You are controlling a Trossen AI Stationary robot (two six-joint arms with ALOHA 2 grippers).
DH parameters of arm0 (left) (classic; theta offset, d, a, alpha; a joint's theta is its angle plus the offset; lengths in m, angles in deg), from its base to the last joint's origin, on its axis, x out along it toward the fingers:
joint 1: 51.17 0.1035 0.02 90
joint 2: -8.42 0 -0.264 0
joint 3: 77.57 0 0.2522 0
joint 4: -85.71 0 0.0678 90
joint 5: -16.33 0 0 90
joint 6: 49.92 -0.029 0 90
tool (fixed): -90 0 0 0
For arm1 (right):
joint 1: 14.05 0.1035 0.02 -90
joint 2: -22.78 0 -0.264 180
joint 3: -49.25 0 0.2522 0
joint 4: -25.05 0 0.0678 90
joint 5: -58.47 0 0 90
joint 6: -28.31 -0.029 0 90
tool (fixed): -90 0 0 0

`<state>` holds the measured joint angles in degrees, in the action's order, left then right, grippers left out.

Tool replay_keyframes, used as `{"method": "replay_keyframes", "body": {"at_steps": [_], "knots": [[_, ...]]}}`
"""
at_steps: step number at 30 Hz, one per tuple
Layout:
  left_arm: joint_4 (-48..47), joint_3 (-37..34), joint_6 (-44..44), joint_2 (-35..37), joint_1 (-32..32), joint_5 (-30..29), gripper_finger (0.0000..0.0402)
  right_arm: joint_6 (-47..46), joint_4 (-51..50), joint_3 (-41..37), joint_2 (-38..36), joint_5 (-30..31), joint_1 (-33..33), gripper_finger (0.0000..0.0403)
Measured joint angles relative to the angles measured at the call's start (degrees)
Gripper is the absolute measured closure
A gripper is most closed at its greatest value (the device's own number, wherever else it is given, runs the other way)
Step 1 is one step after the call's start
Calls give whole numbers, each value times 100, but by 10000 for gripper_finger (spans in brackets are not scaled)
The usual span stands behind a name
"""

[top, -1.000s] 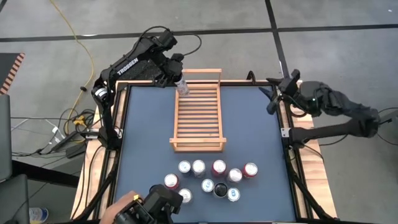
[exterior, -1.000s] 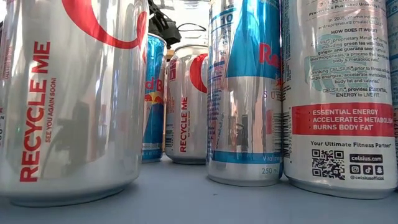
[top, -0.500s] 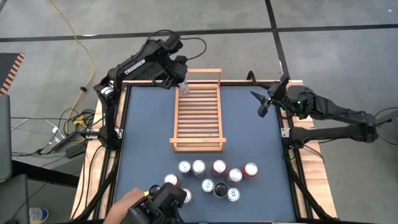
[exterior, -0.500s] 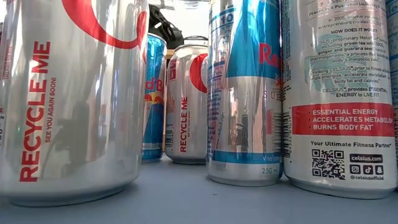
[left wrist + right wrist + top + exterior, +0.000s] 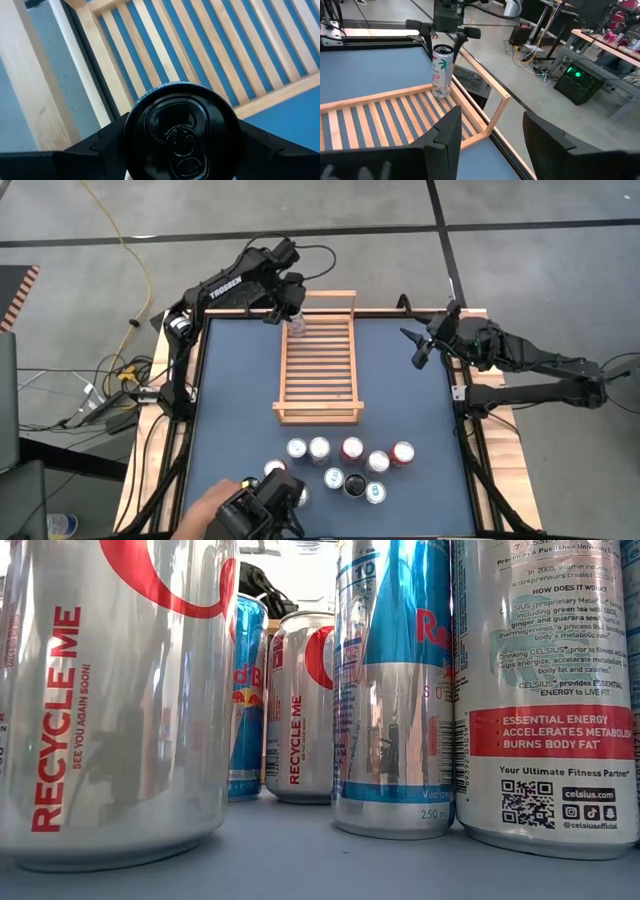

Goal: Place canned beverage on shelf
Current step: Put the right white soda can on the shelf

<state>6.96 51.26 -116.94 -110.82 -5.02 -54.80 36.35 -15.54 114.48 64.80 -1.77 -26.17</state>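
In the high view we see the shelf [image 5: 318,358] in the upper middle of the frame, on the blue worktop [image 5: 230,400]. The left claw [image 5: 291,308] is at the upper left corner of the shelf and is clamped on a can [image 5: 295,323], which stands upright on the slats just beside the far rail. In the left wrist view the dark top of this can [image 5: 182,132] fills the lower centre of the frame, with one finger [image 5: 95,145] pressed on each side of it. In the right wrist view the same can [image 5: 442,70] shows in the upper centre, white with a coloured print, its bottom touching the slats of the shelf [image 5: 395,117], and the left claw [image 5: 445,31] holds it near the top. The right claw [image 5: 415,348] hangs in the upper right of the high view, over the right edge of the worktop, well apart from the shelf, with its fingers apart and nothing between them. A group of other cans [image 5: 345,465] stands in the lower middle of the high view, and they fill the low view. At the bottom edge of the high view a person's hand [image 5: 210,505] holds a dark device [image 5: 262,512].
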Motion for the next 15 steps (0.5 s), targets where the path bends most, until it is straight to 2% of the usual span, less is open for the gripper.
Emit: {"method": "replay_keyframes", "body": {"at_steps": [8,15], "knots": [[-1,2,129,-142,-2,-256,151,0,0,0,-2,2,2,214],[-19,4,202,-180,50,-133,151,0,-2,0,-2,2,2,214]]}}
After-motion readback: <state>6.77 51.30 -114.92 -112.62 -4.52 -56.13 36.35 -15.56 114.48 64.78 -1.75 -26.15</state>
